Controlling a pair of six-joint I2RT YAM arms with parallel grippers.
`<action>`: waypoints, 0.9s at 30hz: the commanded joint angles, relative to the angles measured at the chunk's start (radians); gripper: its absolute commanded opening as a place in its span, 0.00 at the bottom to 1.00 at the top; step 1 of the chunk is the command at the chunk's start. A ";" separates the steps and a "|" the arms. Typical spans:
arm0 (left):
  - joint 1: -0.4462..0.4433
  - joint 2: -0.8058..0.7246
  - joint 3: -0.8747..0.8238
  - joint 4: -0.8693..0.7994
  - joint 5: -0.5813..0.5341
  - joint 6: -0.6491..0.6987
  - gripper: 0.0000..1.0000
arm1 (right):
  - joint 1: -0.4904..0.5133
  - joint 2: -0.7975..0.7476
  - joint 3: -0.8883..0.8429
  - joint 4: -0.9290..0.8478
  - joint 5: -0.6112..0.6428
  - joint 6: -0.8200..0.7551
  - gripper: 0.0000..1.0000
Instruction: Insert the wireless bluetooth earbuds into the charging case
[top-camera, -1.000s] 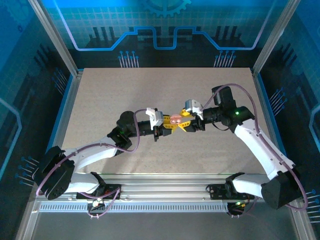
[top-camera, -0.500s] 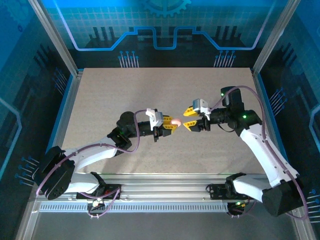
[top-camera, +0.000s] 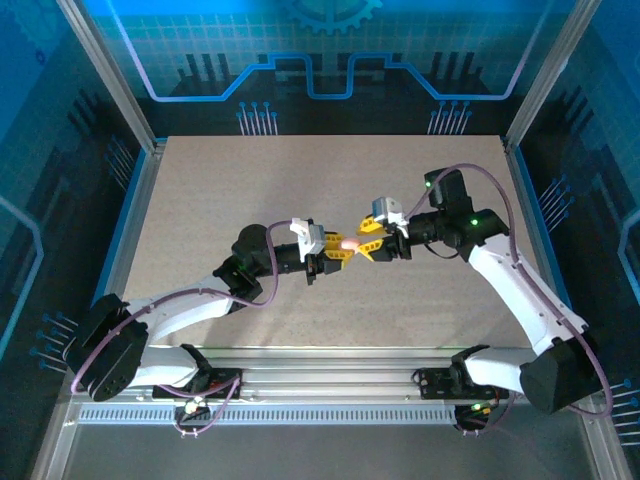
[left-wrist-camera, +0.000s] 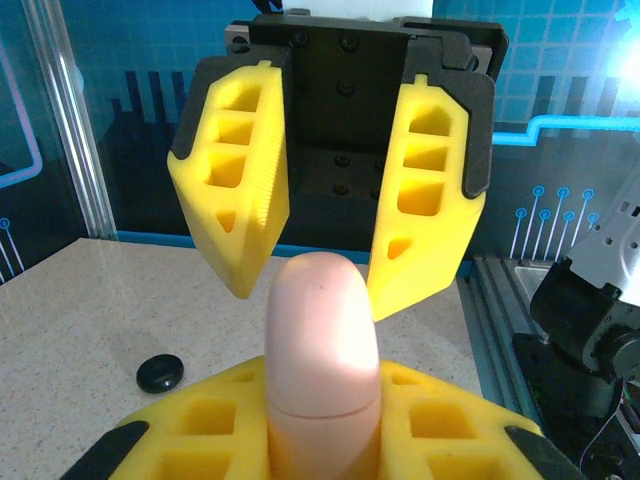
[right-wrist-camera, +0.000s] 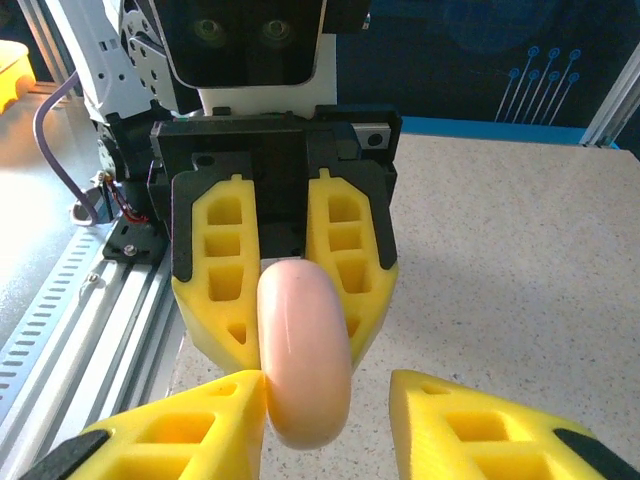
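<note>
Left gripper (top-camera: 338, 252) clamps the charging case (right-wrist-camera: 303, 350) in mid-air above the table (top-camera: 200, 200), near its middle. Right gripper (top-camera: 368, 247) is spread, fingers (left-wrist-camera: 235, 200) flanking the case's free end. Step looks like opening the case. Next, the right closes squarely, then pulls. Small black object (left-wrist-camera: 160, 372) on the table, possibly an earbud.

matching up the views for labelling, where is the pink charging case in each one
top external: charging case at centre, between left fingers and right fingers.
left wrist: lower centre, held in the left fingers, right fingers open beyond it.
right wrist: lower centre, clamped by the left fingers facing the camera.
shared landmark: the speckled table.
</note>
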 joint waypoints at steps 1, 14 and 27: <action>-0.005 -0.027 -0.015 0.030 0.012 0.011 0.19 | 0.022 0.018 0.036 -0.032 -0.034 -0.031 0.36; -0.005 -0.029 -0.018 0.021 0.000 0.017 0.26 | 0.026 0.032 0.038 -0.053 -0.013 -0.054 0.23; -0.003 -0.086 -0.045 -0.131 -0.223 0.044 0.73 | -0.070 0.146 0.047 -0.076 0.161 0.059 0.19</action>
